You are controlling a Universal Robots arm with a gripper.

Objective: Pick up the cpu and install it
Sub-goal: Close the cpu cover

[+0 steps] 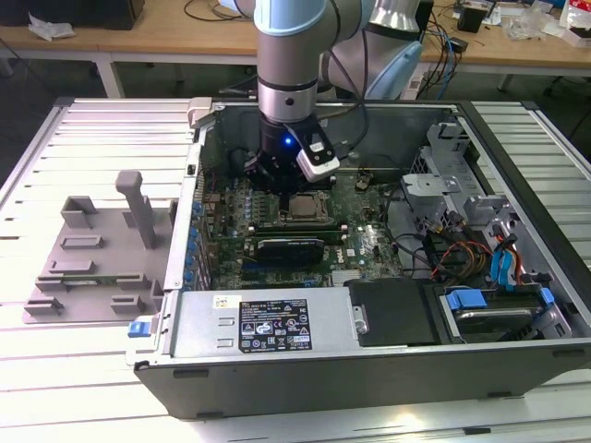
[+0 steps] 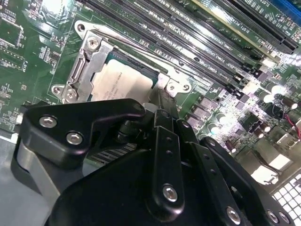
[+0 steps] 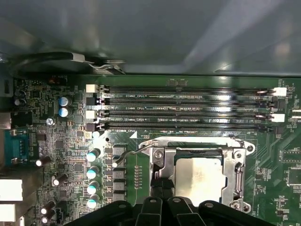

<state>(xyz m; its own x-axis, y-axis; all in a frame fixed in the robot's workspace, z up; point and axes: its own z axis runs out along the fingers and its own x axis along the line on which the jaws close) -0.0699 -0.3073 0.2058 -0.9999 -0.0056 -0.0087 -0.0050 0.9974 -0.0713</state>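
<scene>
Since the cpu point(image 3: 200, 176) already lies flat in the socket point(image 3: 237, 174), near the centre of the exterior view inside the open computer case point(image 1: 369, 369), we judge that the danger now comes from the gripper point(image 3: 161, 190), which hangs just beside the socket's edge. We can tell that its jaws are closed, because the wrist views show the fingers together. An off-centre downward push could tilt the chip and bend the contacts beneath. A sideways drift could catch a wire lever point(image 3: 134, 151) or scrape the memory slots point(image 3: 188, 107) just beyond it. We count one cpu, one socket, two levers, eight memory slots, one gripper, and one grey fixture tray point(image 1: 92, 258) at the exterior view's left.
</scene>
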